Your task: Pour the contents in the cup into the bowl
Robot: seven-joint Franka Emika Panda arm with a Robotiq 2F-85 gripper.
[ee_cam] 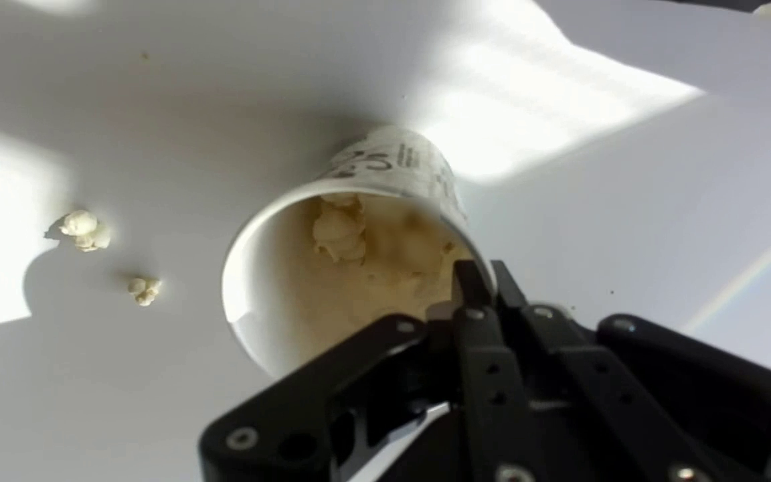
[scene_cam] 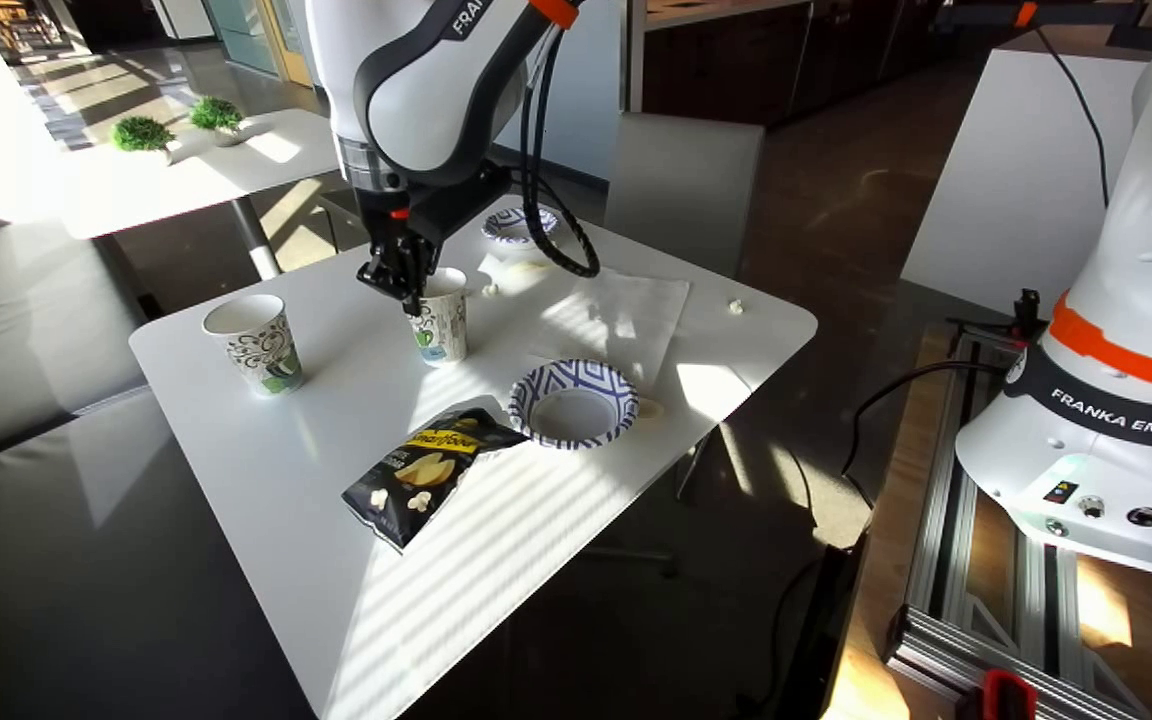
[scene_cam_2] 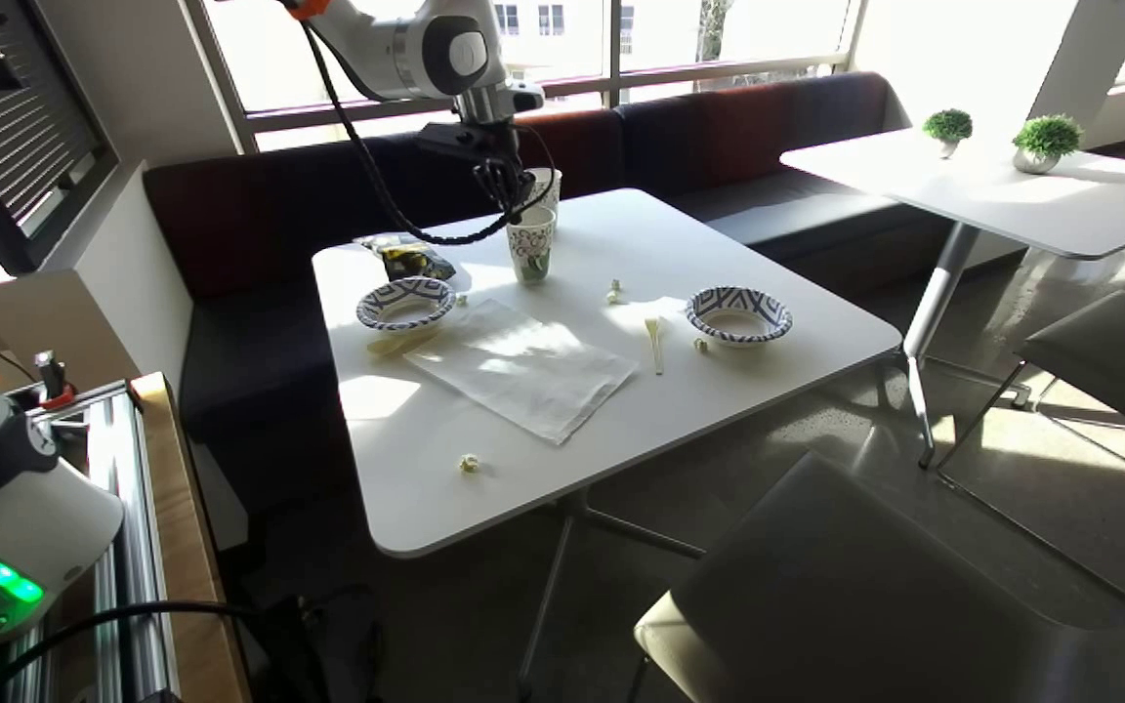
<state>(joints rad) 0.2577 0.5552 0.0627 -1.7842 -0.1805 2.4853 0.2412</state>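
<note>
Wrist view — end effector [ee_cam: 488,280] partly hides cup [ee_cam: 332,294].

On the bench [scene_cam: 276,460] a paper cup [scene_cam: 444,338] stands with popcorn [ee_cam: 338,234] in it, the hand [ee_cam: 488,274] straddling its rim, one finger inside and one outside; in an exterior view, a second paper cup [scene_cam: 256,345] stands to its left; a popcorn bag [scene_cam: 421,470] lies before the held cup, just left of a paper bowl [scene_cam: 576,377]; a napkin [scene_cam: 626,310] lies behind that bowl; a second paper bowl [scene_cam: 508,225] stands at the bench's far end; in an exterior view, a piece of cutlery [scene_cam_2: 657,351] lies left of the second paper bowl, a popcorn piece [scene_cam_2: 701,345] just before that bowl; another popcorn piece [scene_cam_2: 469,463] lies before the napkin.
</note>
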